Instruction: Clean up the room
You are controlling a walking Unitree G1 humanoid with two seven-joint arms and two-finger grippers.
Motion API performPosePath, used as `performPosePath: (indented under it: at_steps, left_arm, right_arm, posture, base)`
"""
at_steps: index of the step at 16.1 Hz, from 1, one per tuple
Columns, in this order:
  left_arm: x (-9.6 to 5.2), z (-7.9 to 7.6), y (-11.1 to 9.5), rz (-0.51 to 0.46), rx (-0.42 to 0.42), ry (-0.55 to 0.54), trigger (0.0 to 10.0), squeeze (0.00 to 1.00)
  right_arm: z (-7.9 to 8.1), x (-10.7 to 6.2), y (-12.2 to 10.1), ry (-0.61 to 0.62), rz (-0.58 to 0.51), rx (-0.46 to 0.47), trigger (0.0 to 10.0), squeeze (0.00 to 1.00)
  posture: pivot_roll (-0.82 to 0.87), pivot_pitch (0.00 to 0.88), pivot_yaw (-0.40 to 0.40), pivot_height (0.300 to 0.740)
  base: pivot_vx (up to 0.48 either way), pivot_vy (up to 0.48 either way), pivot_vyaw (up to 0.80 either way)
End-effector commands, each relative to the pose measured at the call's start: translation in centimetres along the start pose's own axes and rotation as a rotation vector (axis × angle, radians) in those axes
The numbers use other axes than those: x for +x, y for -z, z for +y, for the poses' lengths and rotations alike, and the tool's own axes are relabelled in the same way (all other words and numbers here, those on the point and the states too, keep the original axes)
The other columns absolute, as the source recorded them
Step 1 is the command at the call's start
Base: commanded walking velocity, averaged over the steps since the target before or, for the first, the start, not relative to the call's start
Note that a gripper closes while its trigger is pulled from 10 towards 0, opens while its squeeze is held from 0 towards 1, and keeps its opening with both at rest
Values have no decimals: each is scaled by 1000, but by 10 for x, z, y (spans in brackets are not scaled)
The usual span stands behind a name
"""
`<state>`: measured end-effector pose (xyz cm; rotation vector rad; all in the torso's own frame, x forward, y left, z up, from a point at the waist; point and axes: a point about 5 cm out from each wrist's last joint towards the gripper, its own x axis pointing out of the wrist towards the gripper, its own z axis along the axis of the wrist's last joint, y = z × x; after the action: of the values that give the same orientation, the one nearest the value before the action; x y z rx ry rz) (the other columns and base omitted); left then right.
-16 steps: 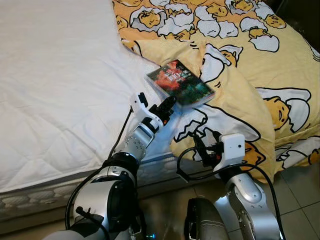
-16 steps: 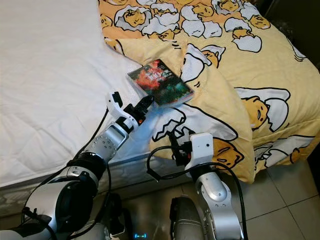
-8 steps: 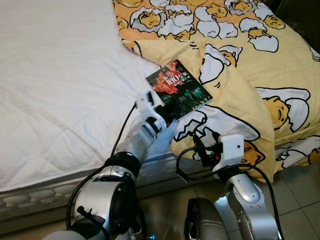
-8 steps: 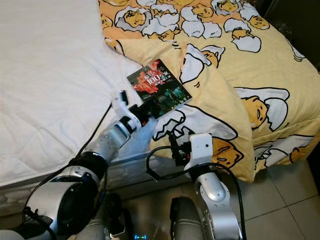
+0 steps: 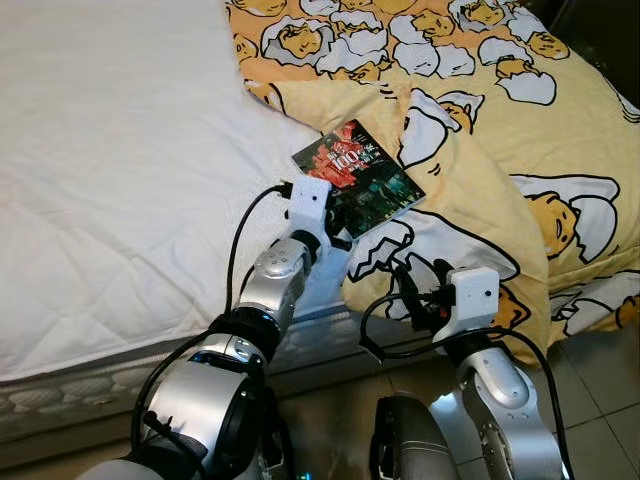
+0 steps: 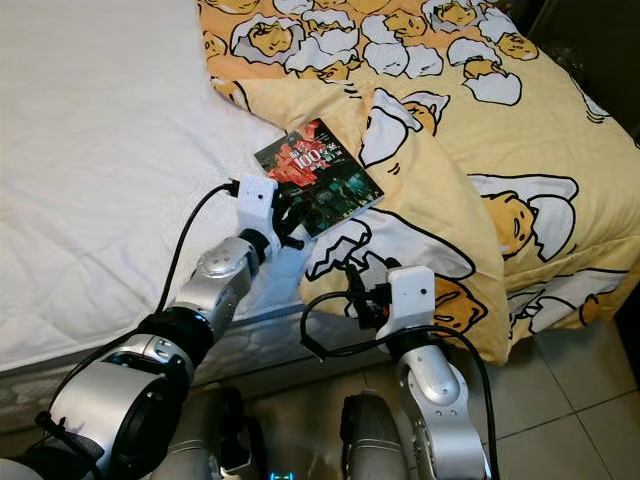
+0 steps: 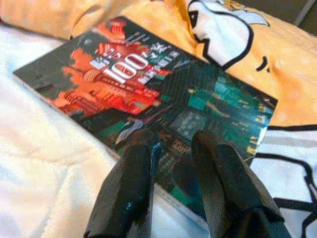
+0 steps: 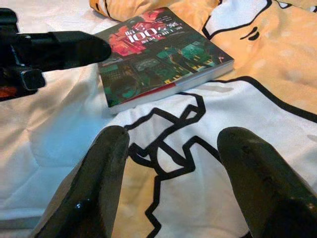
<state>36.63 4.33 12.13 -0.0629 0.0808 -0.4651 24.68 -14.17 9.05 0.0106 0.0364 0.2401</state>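
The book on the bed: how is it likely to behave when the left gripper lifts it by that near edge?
The book looks fairly thick and softcover, so it may sag if held by one edge. Its glossy cover could slip between the left gripper fingers. It lies flat, partly on the soft duvet, which may give under any pressing.

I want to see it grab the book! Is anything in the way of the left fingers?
Nothing visible is. The left gripper is already at the near edge of the book, which lies on the yellow blanket and white sheet.
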Motion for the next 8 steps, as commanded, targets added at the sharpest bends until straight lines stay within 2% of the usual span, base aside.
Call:
performPosePath:
  at_steps: [1,3,8]
  left_arm:
    - [2,-7,-2,-12,27,15,10000,1000]
    - [2,-13,0,-17,37,30,10000,1000]
    - [1,-18,3,-15,35,51,10000,1000]
  right_arm:
    - [-1,-1,1,7,-6,5,10000,0]
    - [-1,-1,2,10,-7,6,10000,0]
    - [-2,-1,3,19,-10,4,10000,0]
  posture:
    - [-181,143,18,688]
    - [-179,142,20,712]
    - [-177,143,21,740]
  base:
    - [0,0,0]
    - [0,0,0]
    - [0,0,0]
